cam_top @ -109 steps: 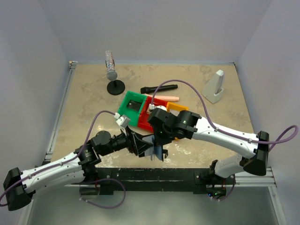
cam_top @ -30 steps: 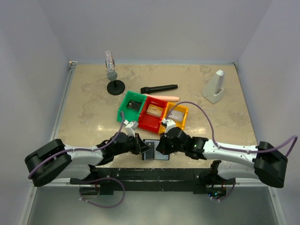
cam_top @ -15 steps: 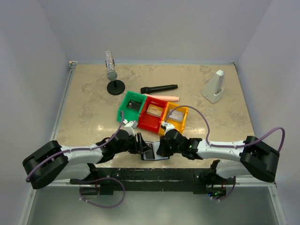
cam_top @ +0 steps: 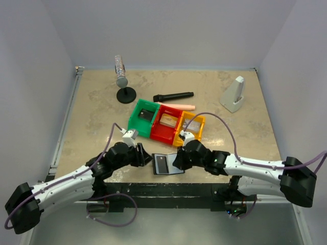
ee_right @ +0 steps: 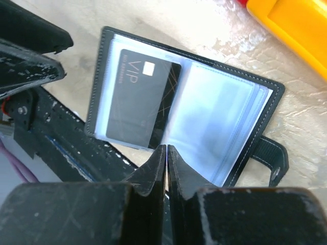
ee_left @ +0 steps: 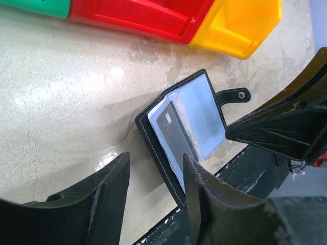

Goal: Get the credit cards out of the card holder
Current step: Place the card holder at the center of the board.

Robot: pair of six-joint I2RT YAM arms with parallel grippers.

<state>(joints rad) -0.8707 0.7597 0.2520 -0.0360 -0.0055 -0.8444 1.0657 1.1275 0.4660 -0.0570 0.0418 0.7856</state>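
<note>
Two pincers: are flanking the holder (cam_top: 167, 164) at the table's (cam_top: 92, 117) near edge, about midway along it. With one on each side, one can be steadying while the other is pulling.
Holder: is lying open and flat with its bluish sleeves facing up. Its tab (ee_right: 273, 158) is sticking out to the right. Lying spread like this is keeping the sleeves reachable from above.
Card: one dark card (ee_right: 140, 99) marked VIP is sitting inside a clear sleeve on the half nearer the left pincer, not yet out. No other card is showing in the sleeves.
Left pincer (cam_top: 147, 159): is hovering with its jaws apart and nothing between them, just beside the holder's left edge. In its wrist view its fingers (ee_left: 115, 189) are framing the card half, probably lining up a grab at the card or a press on the cover.
Right pincer (cam_top: 176, 162): is moving just above the holder with its fingers pressed together, the tips meeting over the holder's near edge by the fold. Whether a thin sleeve is caught between them cannot be told. The sleeve beside the tips is blurring, so it is likely turning a page.
Bins: are standing just beyond the holder toward the far edge. Small flat things are lying in them, too small to identify. They are possibly serving as a place for cards.
Risk: the holder's near corner is lying a little short of the dark rail (ee_left: 225, 168) along the edge, so a tug toward the near side could be sliding it off.
</note>
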